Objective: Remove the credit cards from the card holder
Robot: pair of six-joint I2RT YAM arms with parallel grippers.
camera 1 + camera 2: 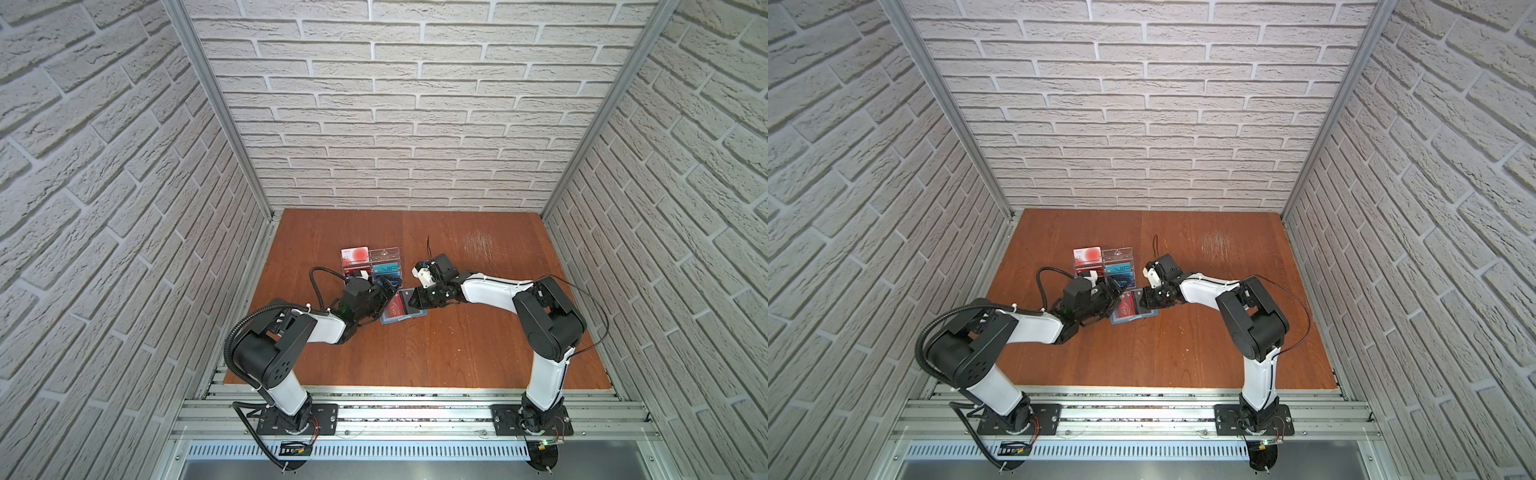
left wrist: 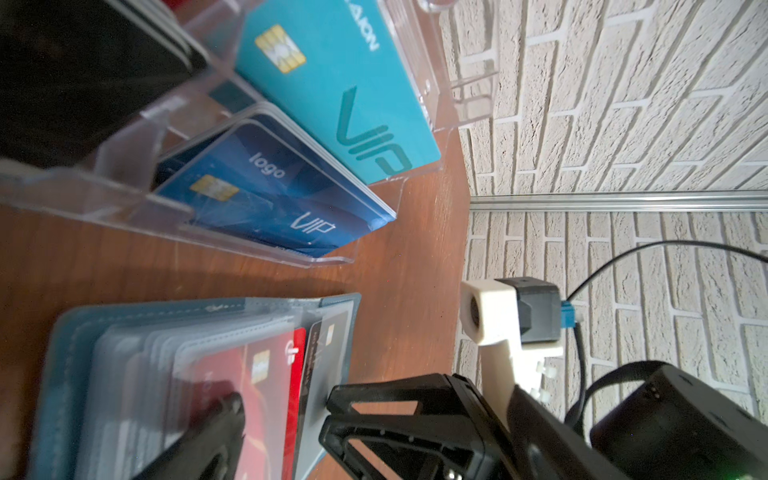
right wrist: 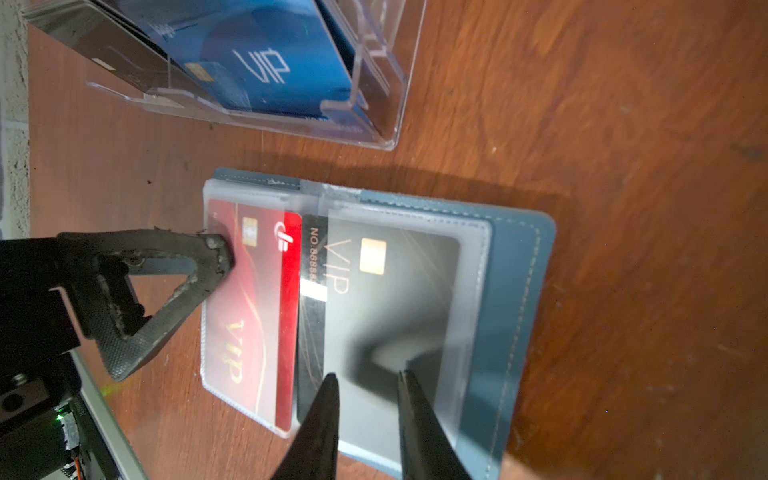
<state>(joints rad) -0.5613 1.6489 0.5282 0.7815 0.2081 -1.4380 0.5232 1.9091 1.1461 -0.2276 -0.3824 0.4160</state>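
Two cards show in one card holder [image 3: 515, 291], a slate-blue stitched case lying open like a book mid-table in both top views, just below the clear rack [image 3: 382, 95]: red card [image 3: 249, 299], gold chip, "VIP", in the left sleeve; black card [image 3: 399, 291], "VIP", "NO. 8888", in the right. Rack holds a blue card [image 2: 266, 195] reading "logo" and "VIP" and one teal card [image 2: 332, 79], also "VIP". Left claw [image 1: 390, 297] spread wide, one finger [image 3: 218, 253] pressing the red card's sleeve; right claw [image 3: 366, 375] narrowly parted, tips over the black card's sleeve.
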